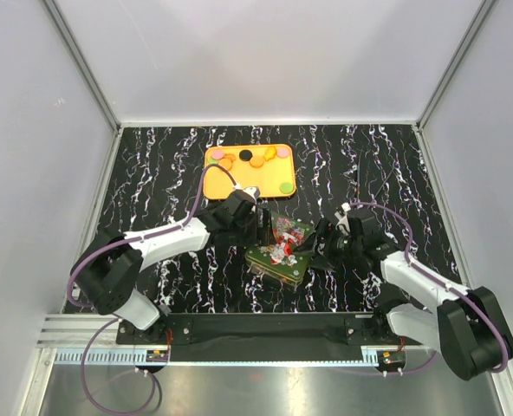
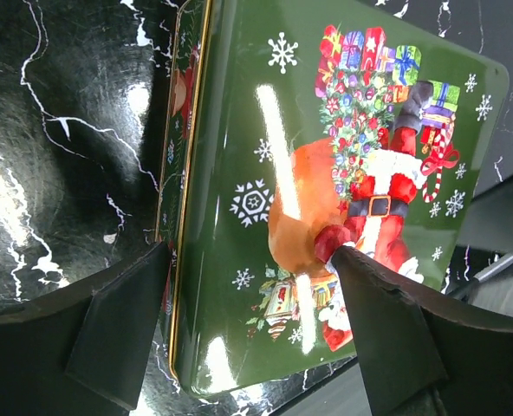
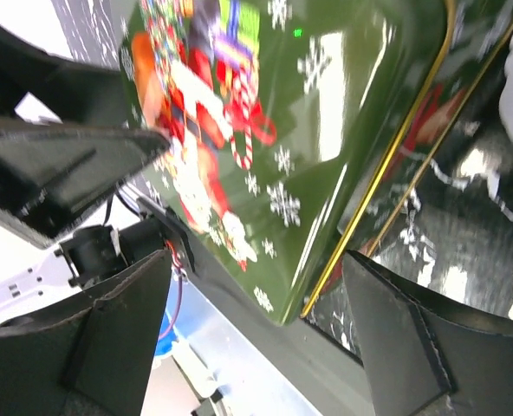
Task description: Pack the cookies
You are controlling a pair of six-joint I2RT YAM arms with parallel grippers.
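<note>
The left gripper (image 2: pixel 248 253) is seen wide open across one edge of the green tin (image 1: pixel 278 253), and nothing is gripped. The right gripper (image 3: pixel 256 260) is likewise spread wide at the opposite edge. The cookies (image 1: pixel 255 159) are laid on the orange tray (image 1: pixel 226 184) behind the tin.

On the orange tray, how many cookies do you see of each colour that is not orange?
Black cookies: 1
Pink cookies: 2
Green cookies: 2
Total: 5
</note>
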